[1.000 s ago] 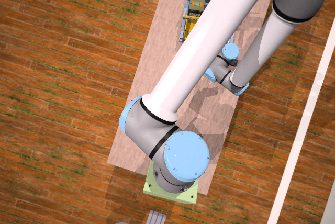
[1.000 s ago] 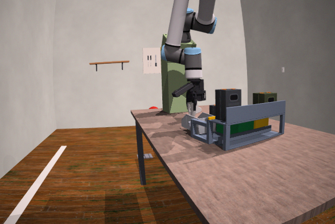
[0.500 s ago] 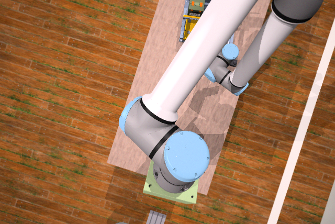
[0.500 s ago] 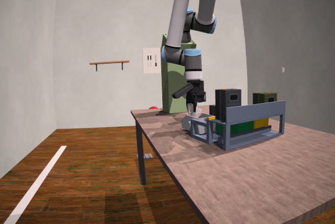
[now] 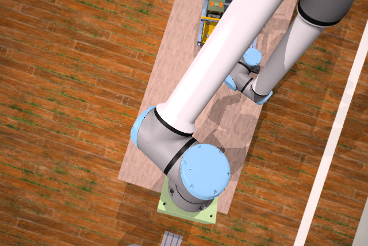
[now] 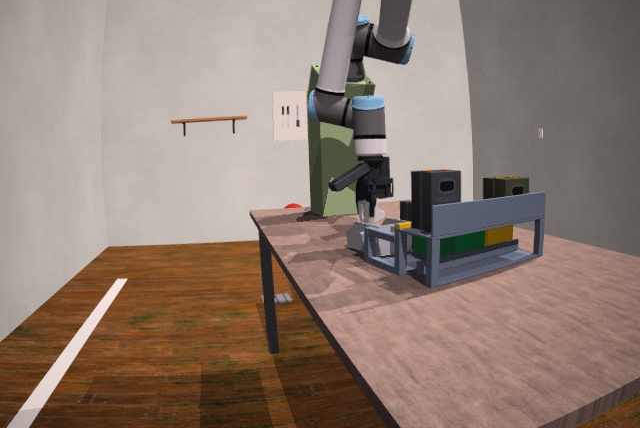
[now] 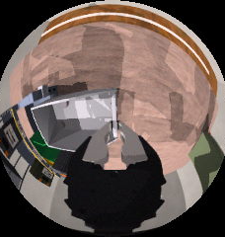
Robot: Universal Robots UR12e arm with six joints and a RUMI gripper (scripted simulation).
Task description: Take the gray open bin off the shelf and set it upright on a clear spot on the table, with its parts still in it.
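- The gray open bin (image 7: 73, 123) sits at the near end of the blue-gray shelf rack (image 6: 485, 216), at the end facing the robot's base, and reaches out past the rack's frame over the table (image 6: 465, 335).
- In the exterior view the bin (image 6: 361, 237) shows as a pale gray box low beside the rack's corner post, its underside close to the table top; whether it touches the wood cannot be told.
- The wrist view looks into the bin's open top: pale walls and some light gray shapes inside, too blurred to name.
- The gripper (image 7: 113, 135) is nearly closed and pinches the bin's thin side wall at the rim, one finger inside and one outside.
- In the exterior view the gripper (image 6: 371, 208) points straight down from the wrist, right above the bin.
- On the rack stand a black box with a handle slot (image 6: 436, 196) and an olive-green box (image 6: 505, 186), both with orange on top; lower down lie a green bin (image 6: 454, 245) and a yellow bin (image 6: 498, 234).
- From the top camera the white arm (image 5: 219, 59) hides most of the rack (image 5: 207, 20); the bin and gripper are covered.
- The arm's pale green pedestal (image 5: 190, 207) stands at the table's end.
- On the far wall hang a wooden wall shelf (image 6: 209, 120) and a white sheet (image 6: 289, 115).
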